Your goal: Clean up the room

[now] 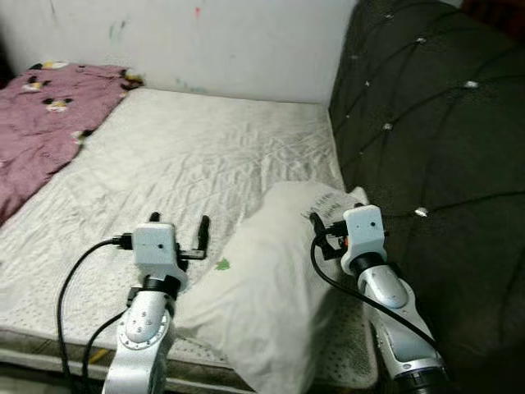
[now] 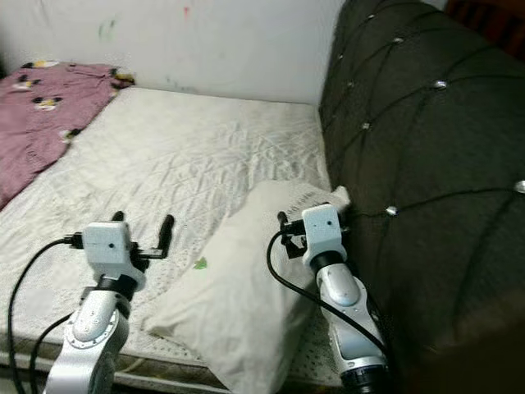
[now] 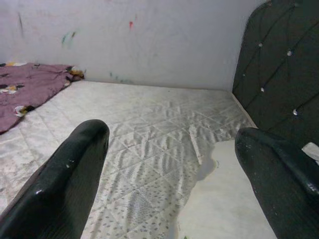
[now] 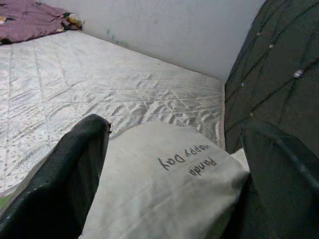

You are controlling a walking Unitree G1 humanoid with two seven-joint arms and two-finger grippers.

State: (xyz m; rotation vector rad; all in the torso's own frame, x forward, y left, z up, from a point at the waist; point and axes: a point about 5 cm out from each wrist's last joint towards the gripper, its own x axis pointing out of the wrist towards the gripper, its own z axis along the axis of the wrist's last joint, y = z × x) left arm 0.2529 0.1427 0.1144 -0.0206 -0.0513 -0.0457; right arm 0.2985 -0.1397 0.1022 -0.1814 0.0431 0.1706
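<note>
Pillow (image 1: 271, 287) is lying by the tufted headboard (image 1: 435, 131), apparently awaiting straightening. Right gripper (image 4: 164, 164) is straddling its headboard end, fingers apart; left gripper (image 1: 180, 226) is hovering beside it, also spread. Quilted white mattress (image 1: 189, 156) is meeting a marked wall (image 1: 205, 41), purple blanket (image 1: 41, 115) far from the headboard.

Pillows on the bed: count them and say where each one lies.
1. The white pillow lies on the mattress beside the dark headboard, between the open left gripper and open right gripper. The purple blanket could hide more.
</note>
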